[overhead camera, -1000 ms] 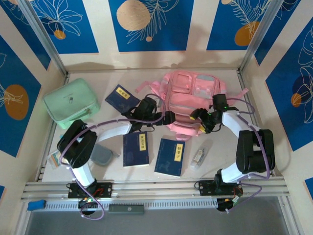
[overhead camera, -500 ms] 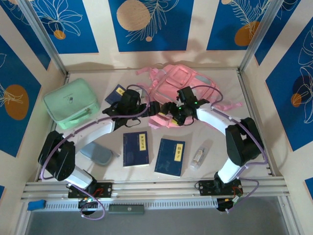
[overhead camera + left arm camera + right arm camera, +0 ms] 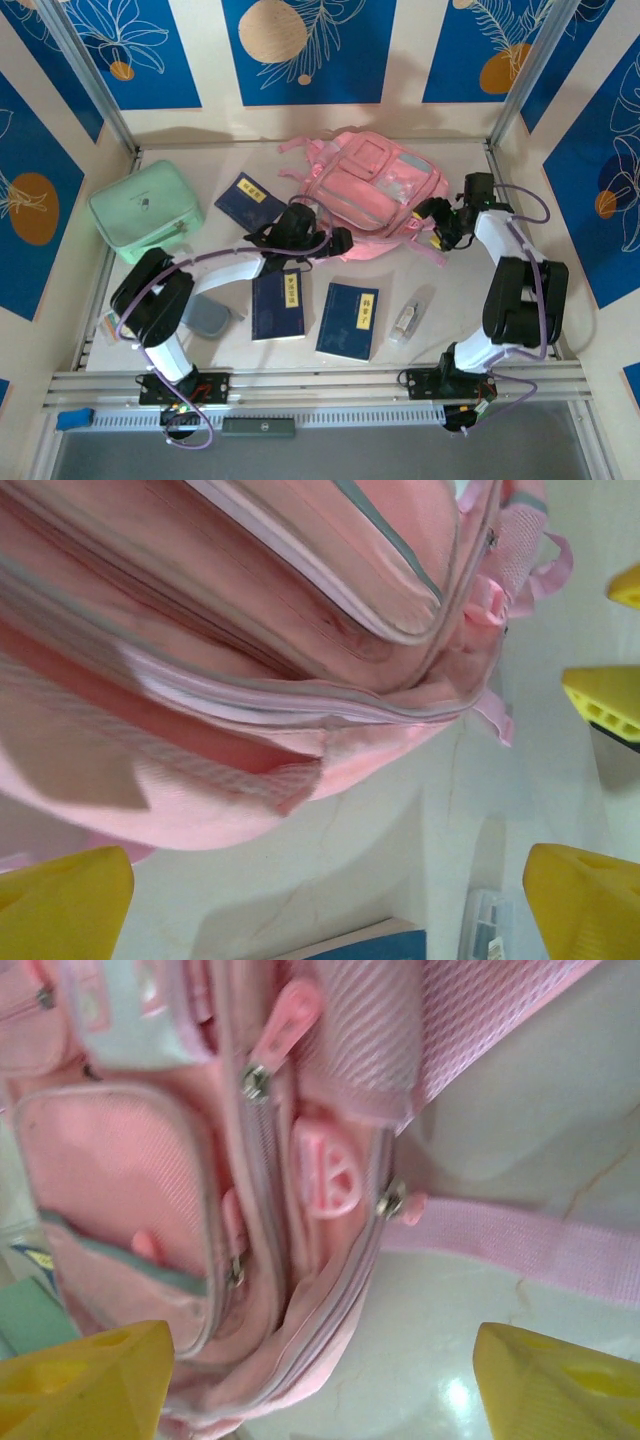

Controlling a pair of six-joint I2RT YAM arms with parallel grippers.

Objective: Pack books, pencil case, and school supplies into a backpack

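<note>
Item: pink backpack [image 3: 372,185], lying flat at far-centre of worktop [image 3: 450,290], front pockets up. Packing status: nil done, judging by layout, since all contents seen lie outside the bag. Books x3: one [image 3: 250,200] toward far-left, just beside backpack's left side; two [image 3: 278,305] [image 3: 349,320] side by side toward near edge, centre. Pencil case [image 3: 205,316]: near-left, beside L arm. Clear plastic case: toward near edge, just right of the books. Flat packet [image 3: 107,326]: left edge, part hidden, detail too small. Mint-green case [image 3: 147,212]: far-left corner, not part of load. Left gripper [image 3: 338,242]: at backpack's near edge, jaws spread fully, holding nothing. Right gripper [image 3: 430,222]: at backpack's right side by a strap, jaws wide apart, nothing clamped. Left to do: open main compartment (cannot tell if any zip is undone), then load every item. Writing: each book has a yellow label w/ dark characters, too small to read; no brand legible on backpack or case.
</note>
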